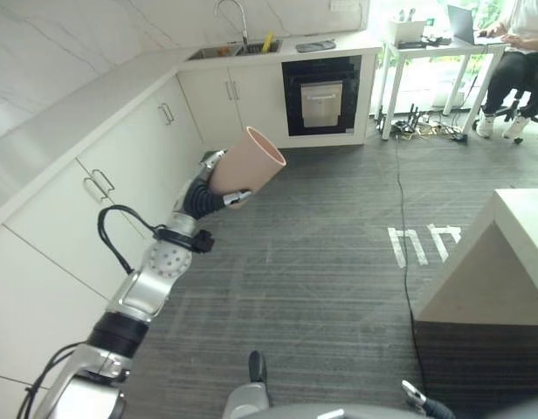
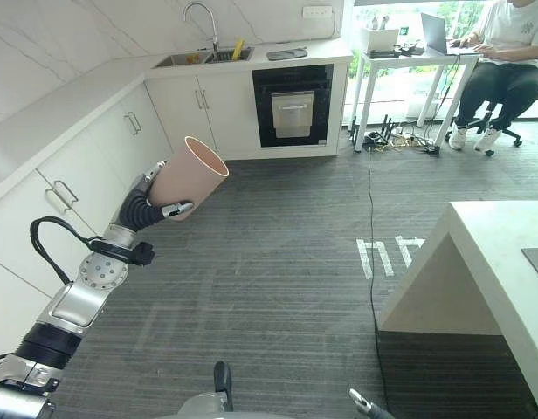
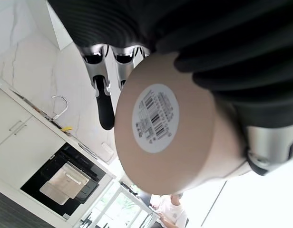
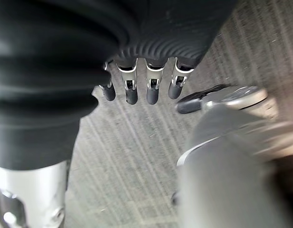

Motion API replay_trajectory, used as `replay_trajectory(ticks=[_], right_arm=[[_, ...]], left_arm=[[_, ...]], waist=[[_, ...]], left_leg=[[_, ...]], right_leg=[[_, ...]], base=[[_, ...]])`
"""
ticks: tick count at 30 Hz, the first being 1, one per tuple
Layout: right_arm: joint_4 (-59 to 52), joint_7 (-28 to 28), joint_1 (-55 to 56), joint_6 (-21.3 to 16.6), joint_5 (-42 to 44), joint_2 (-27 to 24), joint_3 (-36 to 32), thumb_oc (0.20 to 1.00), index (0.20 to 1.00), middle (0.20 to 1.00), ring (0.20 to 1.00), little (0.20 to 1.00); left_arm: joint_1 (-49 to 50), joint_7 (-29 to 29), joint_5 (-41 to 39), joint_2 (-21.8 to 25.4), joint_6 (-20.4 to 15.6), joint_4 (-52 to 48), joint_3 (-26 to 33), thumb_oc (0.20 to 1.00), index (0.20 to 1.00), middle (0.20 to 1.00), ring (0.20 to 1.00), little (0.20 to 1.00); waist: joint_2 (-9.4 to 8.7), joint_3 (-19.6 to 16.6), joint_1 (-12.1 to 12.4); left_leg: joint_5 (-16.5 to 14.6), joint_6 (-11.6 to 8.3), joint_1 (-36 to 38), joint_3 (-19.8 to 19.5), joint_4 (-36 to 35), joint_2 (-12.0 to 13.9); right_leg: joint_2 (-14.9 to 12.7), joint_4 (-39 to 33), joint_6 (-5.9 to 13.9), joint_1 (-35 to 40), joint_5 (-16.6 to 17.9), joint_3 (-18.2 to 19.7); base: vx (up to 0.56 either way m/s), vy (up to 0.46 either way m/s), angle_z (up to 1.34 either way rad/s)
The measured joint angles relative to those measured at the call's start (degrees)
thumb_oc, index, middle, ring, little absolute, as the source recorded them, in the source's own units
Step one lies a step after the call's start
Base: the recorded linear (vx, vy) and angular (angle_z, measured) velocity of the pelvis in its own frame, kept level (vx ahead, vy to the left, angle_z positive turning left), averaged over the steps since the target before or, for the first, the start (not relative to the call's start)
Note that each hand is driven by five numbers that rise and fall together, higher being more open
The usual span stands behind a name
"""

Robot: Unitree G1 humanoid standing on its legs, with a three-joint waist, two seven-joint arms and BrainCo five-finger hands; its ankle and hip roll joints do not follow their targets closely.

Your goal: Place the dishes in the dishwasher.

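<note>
A beige cup (image 1: 250, 161) is held in the air above the grey floor, tilted with its open mouth toward the far right. My left hand (image 1: 215, 190) is shut on its base end, and its thumb (image 2: 176, 209) lies under the cup. In the left wrist view the cup's bottom (image 3: 165, 128) with a white label faces the camera, with fingers (image 3: 104, 107) curled beside it. A black built-in appliance (image 1: 321, 94), its door closed, stands in the far cabinets beyond the cup. My right hand (image 4: 137, 92) hangs over the floor with relaxed fingers and holds nothing.
White cabinets (image 1: 120, 175) run along the left to a sink with a tap (image 1: 234, 44) at the far corner. A white counter island (image 1: 505, 253) stands on the right. A person sits at a desk (image 2: 400, 44) at the far right. A thin cable (image 1: 400, 227) crosses the floor.
</note>
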Motion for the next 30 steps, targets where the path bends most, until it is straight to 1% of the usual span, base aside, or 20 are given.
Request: replay_trajectory(ticks=[2, 3, 6, 7, 8, 9, 10, 11, 12, 13, 14, 15, 17, 19, 21, 22, 24, 26, 28, 30], right_arm=[[0.03, -0.09, 0.14, 0.07, 0.02, -0.08, 0.04, 1.0, 1.0, 1.0, 1.0, 1.0], [0.14, -0.4, -0.32, 0.0, 0.03, 0.77, 0.17, 1.0, 1.0, 1.0, 1.0, 1.0], [0.66, -1.67, -0.77, -0.44, -0.01, 5.42, 0.19, 1.0, 1.0, 1.0, 1.0, 1.0], [0.56, -2.37, -0.89, -1.02, -0.01, 6.16, 0.2, 1.0, 1.0, 1.0, 1.0, 1.0], [0.06, -3.16, -0.67, -2.72, 0.02, 6.29, 0.13, 1.0, 1.0, 1.0, 1.0, 1.0], [-0.77, -3.8, 0.34, -4.37, 0.06, 6.52, -0.89, 1.0, 1.0, 1.0, 1.0, 1.0], [-1.17, -4.06, 0.45, -5.37, 0.08, 7.34, -1.37, 1.0, 1.0, 1.0, 1.0, 1.0], [-0.97, -4.37, 0.08, -6.56, 0.05, 7.69, -0.8, 1.0, 1.0, 1.0, 1.0, 1.0], [-1.16, -4.43, -0.75, -7.96, 0.03, 6.62, -0.82, 1.0, 1.0, 1.0, 1.0, 1.0], [-2.09, -4.52, -1.95, -8.85, 0.0, 6.07, -0.76, 1.0, 1.0, 1.0, 1.0, 1.0], [-6.06, -4.68, -2.24, -9.42, -0.51, 5.37, 0.01, 1.0, 1.0, 1.0, 1.0, 1.0], [-9.47, -4.64, -2.27, -10.25, -1.06, 5.07, 0.72, 1.0, 1.0, 1.0, 1.0, 1.0], [-9.75, -3.95, -1.68, -10.43, -1.02, 5.08, 1.99, 1.0, 1.0, 1.0, 1.0, 1.0], [-6.42, -3.38, -1.94, -10.23, -1.04, 5.02, 1.75, 1.0, 1.0, 1.0, 1.0, 1.0], [-6.31, -3.46, -1.98, -10.11, -1.03, 5.5, 1.42, 1.0, 1.0, 1.0, 1.0, 1.0], [-6.38, -3.64, -2.31, -10.0, -1.0, 5.25, 1.42, 1.0, 1.0, 1.0, 1.0, 1.0], [-6.89, -4.12, -3.91, -9.99, -0.92, 4.08, 1.47, 1.0, 1.0, 1.0, 1.0, 1.0], [-7.25, -4.2, -6.61, -10.06, -0.9, 3.92, 1.86, 1.0, 1.0, 1.0, 1.0, 1.0], [-9.24, -4.56, -7.6, -10.13, -0.88, 2.7, 2.65, 1.0, 1.0, 1.0, 1.0, 1.0], [-8.72, -4.67, -7.17, -10.1, -0.83, 2.37, 2.96, 1.0, 1.0, 1.0, 1.0, 1.0]], left_arm=[[0.19, 0.0, 1.49, -0.11, -0.43, -0.01, 0.0, 0.2, 0.2, 0.2, 0.2, 0.2], [0.2, -0.29, 2.05, 0.02, -0.5, 0.07, 0.06, 0.2, 0.2, 0.2, 0.2, 0.2], [0.02, -0.93, 2.01, 1.95, -0.94, -0.61, 1.17, 0.2, 0.2, 0.2, 0.2, 0.2], [-0.39, -1.58, 2.01, 2.79, -0.96, -0.62, 0.94, 0.2, 0.2, 0.2, 0.2, 0.2], [-3.42, -2.15, 1.99, 3.39, -1.02, 0.09, -1.09, 0.2, 0.2, 0.2, 0.2, 0.2], [-7.55, -2.56, 1.97, 4.7, -1.17, 0.29, -4.55, 0.2, 0.2, 0.2, 0.2, 0.2], [-9.74, -2.6, 1.96, 5.45, -1.38, 0.1, -6.52, 0.2, 0.2, 0.2, 0.2, 0.2], [-9.99, -2.44, 1.9, 5.16, -1.41, -1.2, -6.83, 0.2, 0.2, 0.2, 0.2, 0.2], [-9.65, -2.41, 1.9, 4.51, -1.42, -2.1, -7.5, 0.2, 0.2, 0.2, 0.2, 0.2], [-9.65, -2.43, 1.9, 4.68, -1.42, -2.17, -7.42, 0.2, 0.2, 0.2, 0.2, 0.2], [-9.7, -2.47, 1.9, 4.8, -1.37, -2.14, -7.46, 0.2, 0.2, 0.2, 0.2, 0.2], [-9.87, -2.6, 1.91, 4.45, -1.36, -1.85, -7.59, 0.2, 0.2, 0.2, 0.2, 0.2], [-9.89, -2.84, 1.9, 3.16, -0.8, -1.05, -7.85, 0.2, 0.2, 0.2, 0.2, 0.2], [-9.82, -3.15, 1.88, 3.29, -0.08, -0.96, -7.78, 0.2, 0.2, 0.2, 0.2, 0.2], [-9.0, -3.27, 1.96, 3.06, -0.02, -0.8, -7.82, 0.2, 0.2, 0.2, 0.2, 0.2], [-7.38, -3.4, 1.99, 1.92, 0.13, -0.88, -7.79, 0.2, 0.2, 0.2, 0.2, 0.2], [-4.99, -4.06, 2.03, 0.23, 0.52, -1.63, -7.8, 0.2, 0.2, 0.2, 0.2, 0.2], [-3.72, -4.07, 2.04, 0.37, 0.73, -2.26, -7.57, 0.2, 0.2, 0.2, 0.2, 0.2], [-3.66, -4.12, 2.01, 0.87, 0.93, -4.67, -7.19, 0.2, 0.2, 0.2, 0.2, 0.2], [-3.18, -4.16, 1.9, 1.29, 0.85, -6.77, -5.17, 0.2, 0.2, 0.2, 0.2, 0.2]], waist=[[0.28, -0.26, 0.27], [-0.86, -0.97, 1.51], [-4.31, -2.41, 2.04], [-3.92, -2.36, 1.63], [-2.88, -1.82, 1.78], [-1.94, -1.7, -0.12], [-2.44, -1.76, -0.4], [-2.55, -1.83, -0.1], [-0.67, -1.65, -0.03], [-0.39, -1.71, -0.25], [0.1, -1.38, -1.76], [-0.42, -0.6, -3.71], [-2.58, -0.17, -5.16], [-2.65, -0.2, -4.99], [-1.65, -0.44, -5.23], [-0.92, -0.66, -5.21], [2.39, -0.89, -5.28], [2.23, -0.92, -5.08], [1.45, -0.77, -5.82], [-0.34, -0.45, -5.74]], left_leg=[[-1.03, 2.03, 4.35, -0.35, 0.89, -1.72], [-0.32, 3.8, 6.08, -1.85, -1.15, -4.77], [1.38, 10.81, 10.95, -1.56, -5.37, -9.38], [1.59, 11.58, 11.74, -2.24, -5.49, -9.99], [0.74, 12.78, 12.85, -2.96, -5.29, -10.54], [-0.08, 13.93, 13.4, -5.6, -4.87, -10.83], [-0.74, 14.73, 14.39, -6.84, -4.83, -11.76], [-2.89, 15.57, 15.02, -6.72, -3.42, -12.55], [-4.71, 17.26, 16.38, -7.12, -3.97, -12.2], [-4.9, 17.17, 16.86, -6.71, -4.65, -12.05], [-5.16, 16.32, 17.35, -6.8, -5.31, -11.97], [-6.85, 15.2, 18.62, -7.02, -5.28, -12.27], [-11.07, 13.11, 20.77, -7.85, -2.67, -13.87], [-14.59, 12.47, 24.82, -7.95, -1.48, -12.79], [-16.59, 8.68, 29.0, -7.95, -2.35, -9.16], [-17.0, 6.84, 31.14, -7.69, -1.9, -7.04], [-14.12, 2.66, 31.4, -6.08, 1.81, -3.14], [-9.17, 2.16, 29.41, -6.29, 10.85, -1.89], [-7.86, 2.28, 25.13, -6.69, 14.31, -3.28], [4.31, 1.23, 17.68, -7.71, 33.72, -2.3]], right_leg=[[-1.05, 1.48, 2.4, 0.62, -1.58, 1.26], [-3.08, 2.01, 3.7, 0.62, -2.71, 3.32], [-4.89, 7.63, 7.28, 2.05, -4.53, 0.14], [-5.32, 12.07, 7.97, 1.04, -4.76, -0.13], [-5.73, 24.78, 10.82, -4.28, -5.04, 1.73], [-5.78, 44.9, 18.2, -13.26, -0.25, 5.54], [-4.85, 54.74, 17.66, -18.84, 3.51, 8.92], [-2.26, 59.63, 17.2, -23.24, 10.29, 12.99], [-2.52, 60.29, 14.25, -26.77, 5.07, 10.17], [-2.52, 56.88, 12.69, -29.69, 1.82, 7.52], [-2.56, 44.82, 9.72, -31.55, -1.09, 3.78], [-2.4, 26.02, 7.14, -31.78, 0.35, -0.12], [-5.04, 8.73, 6.18, -31.59, 5.36, -3.22], [-6.66, 4.46, 6.39, -31.29, 7.5, -3.57], [-4.88, 7.57, 7.13, -26.68, 9.03, -3.73], [-2.89, 6.67, 5.33, -23.82, 14.43, -3.29], [1.58, 6.15, 2.55, -20.88, 15.08, -3.68], [3.62, 6.98, -0.16, -18.11, 12.13, -2.47], [3.78, 7.79, -1.33, -16.65, 9.02, -1.74], [4.51, 7.3, -3.26, -11.24, 6.12, -1.55]], base=[[0.37, 0.205, -0.42], [0.3, 0.173, -0.75], [0.28, 0.242, -0.29], [0.27, 0.306, 0.16], [0.27, 0.291, 0.93], [0.21, 0.161, 1.08], [0.23, 0.14, 0.94], [0.28, 0.083, 0.2], [0.33, 0.006, -0.24], [0.37, -0.072, -0.27], [0.4, -0.162, -0.06], [0.44, -0.237, 0.2], [0.42, -0.268, 0.35], [0.37, -0.249, 0.36], [0.44, -0.338, 0.5], [0.43, -0.347, 0.5], [0.4, -0.31, 0.01], [0.29, -0.28, -0.57], [0.23, -0.287, -0.38], [0.35, -0.325, -0.23]])
